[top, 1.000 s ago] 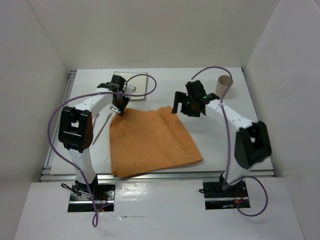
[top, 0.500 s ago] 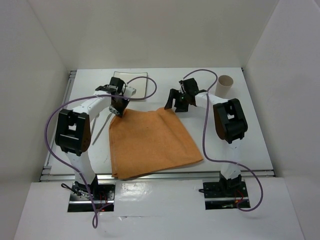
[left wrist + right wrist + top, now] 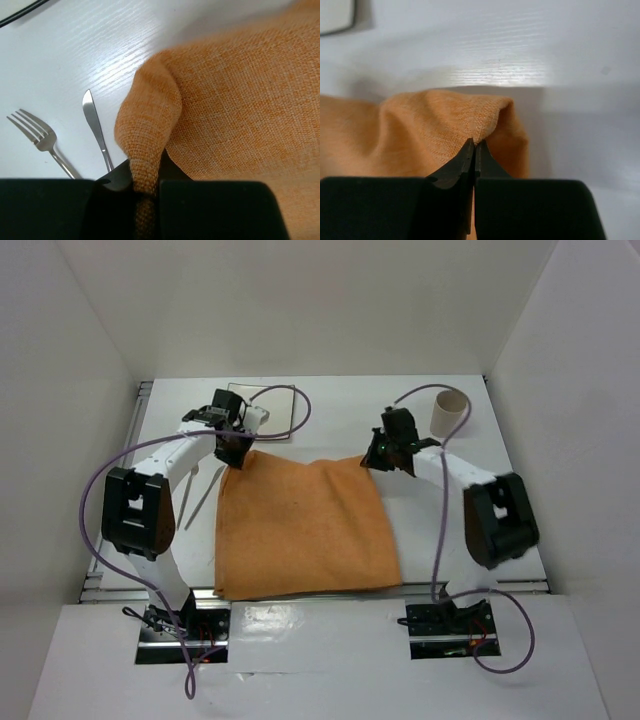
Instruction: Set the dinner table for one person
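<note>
Orange cloth [image 3: 300, 530], wht dinner table [image 3: 340, 423], silver fork [image 3: 42, 142]

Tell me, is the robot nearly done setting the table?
Not yet, it's early. The orange cloth lies mostly flat on the dinner table. Right now the left end effector and right end effector each pinch a far corner of it. Left to do: the plate, cup, fork and knife all sit off the cloth.

No text, label, brand, number or sign can be read anywhere.
</note>
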`<state>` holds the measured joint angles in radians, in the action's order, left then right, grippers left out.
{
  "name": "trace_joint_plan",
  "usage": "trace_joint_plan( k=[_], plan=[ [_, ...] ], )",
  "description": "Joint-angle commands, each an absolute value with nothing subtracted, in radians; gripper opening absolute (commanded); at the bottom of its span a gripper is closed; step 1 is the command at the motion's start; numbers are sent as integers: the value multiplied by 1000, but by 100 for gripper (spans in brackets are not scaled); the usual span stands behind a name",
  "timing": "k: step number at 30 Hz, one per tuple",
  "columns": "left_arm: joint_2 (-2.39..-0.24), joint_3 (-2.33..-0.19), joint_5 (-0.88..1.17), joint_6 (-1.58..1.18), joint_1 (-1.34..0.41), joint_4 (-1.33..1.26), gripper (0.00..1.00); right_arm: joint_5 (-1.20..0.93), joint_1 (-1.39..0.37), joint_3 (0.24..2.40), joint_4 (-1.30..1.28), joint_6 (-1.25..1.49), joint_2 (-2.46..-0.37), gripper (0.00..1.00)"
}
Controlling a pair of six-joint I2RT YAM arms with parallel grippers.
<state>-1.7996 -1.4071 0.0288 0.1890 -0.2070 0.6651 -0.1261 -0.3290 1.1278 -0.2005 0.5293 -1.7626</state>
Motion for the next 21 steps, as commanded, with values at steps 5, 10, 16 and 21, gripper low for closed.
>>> trace_joint_plan(
  k=[5, 10, 16, 21],
  plan=[
    [-1752, -1411, 18, 218, -212, 663, 0, 216, -328, 927, -262, 617, -1249, 0],
    [-1798, -1431, 40, 207, -252, 673, 0, 161, -293, 923, -253, 585, -1314, 0],
    [-1833, -1440, -20, 152, -261, 588, 0, 150, -189, 1031, -192, 543, -1476, 0],
    [-1937, -1525, -55, 127, -261, 563, 10, 169, -166, 1163, -212, 462, -1620, 0]
  ],
)
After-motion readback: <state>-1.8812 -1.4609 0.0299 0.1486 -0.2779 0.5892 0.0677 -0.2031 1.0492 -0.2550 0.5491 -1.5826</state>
